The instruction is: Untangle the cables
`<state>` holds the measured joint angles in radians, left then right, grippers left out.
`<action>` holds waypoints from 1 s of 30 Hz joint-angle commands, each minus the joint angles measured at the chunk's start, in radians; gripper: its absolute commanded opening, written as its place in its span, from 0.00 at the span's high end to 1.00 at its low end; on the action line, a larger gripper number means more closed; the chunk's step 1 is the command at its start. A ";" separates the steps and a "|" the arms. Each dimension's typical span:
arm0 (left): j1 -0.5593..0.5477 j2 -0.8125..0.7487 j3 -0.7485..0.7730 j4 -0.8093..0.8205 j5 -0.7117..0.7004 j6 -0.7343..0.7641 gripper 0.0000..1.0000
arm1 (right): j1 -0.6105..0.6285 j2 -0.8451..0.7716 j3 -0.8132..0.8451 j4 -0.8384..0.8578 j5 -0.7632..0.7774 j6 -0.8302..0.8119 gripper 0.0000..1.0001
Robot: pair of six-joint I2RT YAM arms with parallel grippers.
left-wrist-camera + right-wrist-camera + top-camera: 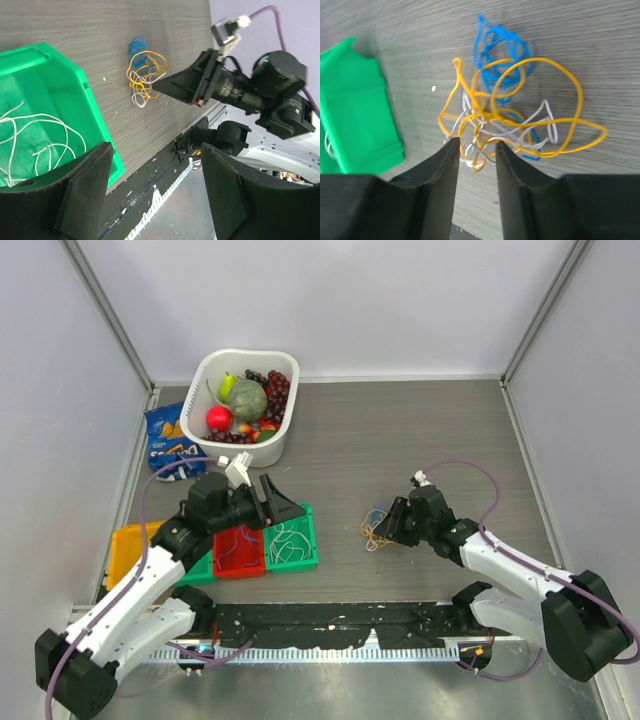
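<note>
One knot of blue, orange and white cables (510, 115) lies on the desk (600, 40), centre frame, right claw (475, 145) part-open astride its lower strands, likely to pluck one; left claw (156, 150) gapes empty over green bin (65, 65).

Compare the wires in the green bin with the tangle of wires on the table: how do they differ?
The wires in the green bin are all white; the tangle mixes yellow-orange, blue and white. The bin wires lie in loose, open loops; the tangle is bunched closely together. Both are thin, string-like wires.
</note>
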<state>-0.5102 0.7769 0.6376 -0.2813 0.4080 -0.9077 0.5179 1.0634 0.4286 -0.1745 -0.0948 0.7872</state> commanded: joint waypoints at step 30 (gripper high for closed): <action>-0.399 1.087 0.418 0.275 -0.202 0.004 0.45 | -0.038 -0.289 -0.030 -0.069 0.170 -0.095 0.52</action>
<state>-0.9039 1.8347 1.0401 -0.0696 0.2306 -0.8803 0.4805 0.8040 0.4011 -0.3172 0.1101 0.6910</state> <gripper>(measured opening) 0.538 0.480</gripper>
